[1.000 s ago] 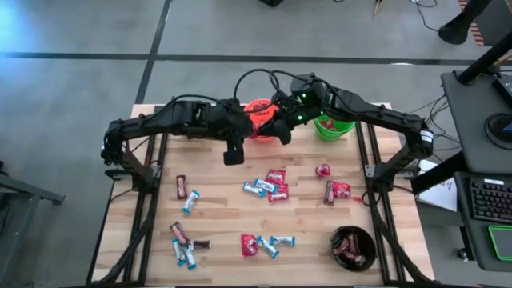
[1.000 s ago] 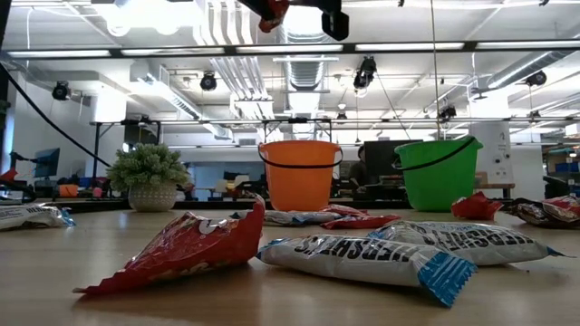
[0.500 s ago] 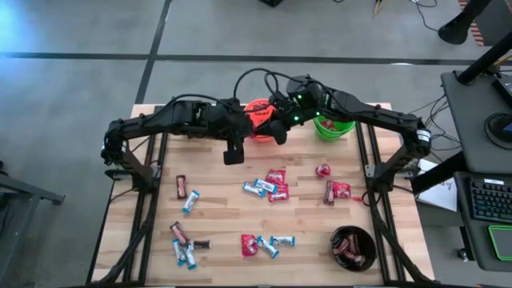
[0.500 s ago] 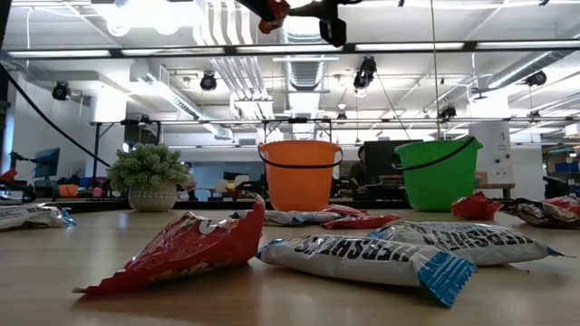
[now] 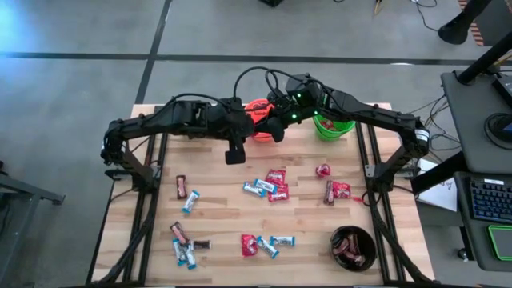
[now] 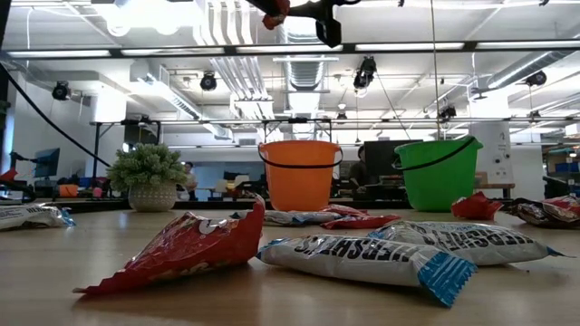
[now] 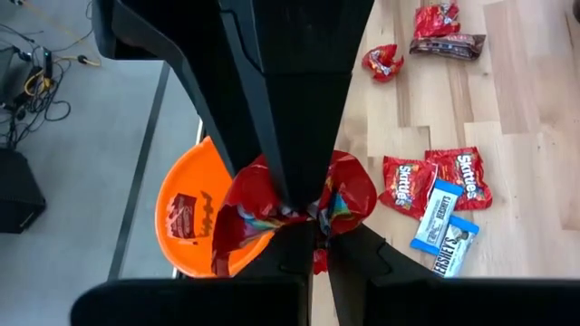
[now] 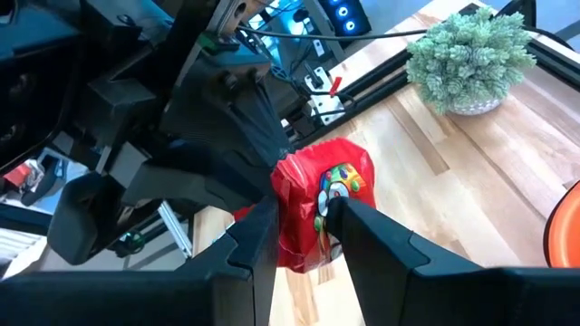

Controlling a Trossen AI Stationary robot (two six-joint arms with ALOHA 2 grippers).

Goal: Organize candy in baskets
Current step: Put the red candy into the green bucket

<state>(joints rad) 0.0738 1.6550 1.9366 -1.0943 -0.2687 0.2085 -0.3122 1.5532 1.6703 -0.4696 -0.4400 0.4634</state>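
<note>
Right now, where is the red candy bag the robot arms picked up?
The left gripper pinches the red candy bag in the air, with the right gripper's fingers still part open around it, just beside the orange pail at the table's far edge.

My arms are dark. I hold a shiny red candy bag [image 7: 294,204] with rainbow letters. The pail [image 5: 258,117] at the table's back edge is bright orange, and the pail [image 5: 333,126] beside it is bright green. The bowl [image 5: 353,247] at the front right corner is black. The table [image 5: 216,216] is light wood. Other candies [image 5: 268,186] are red, blue-and-white, and brown.
</note>
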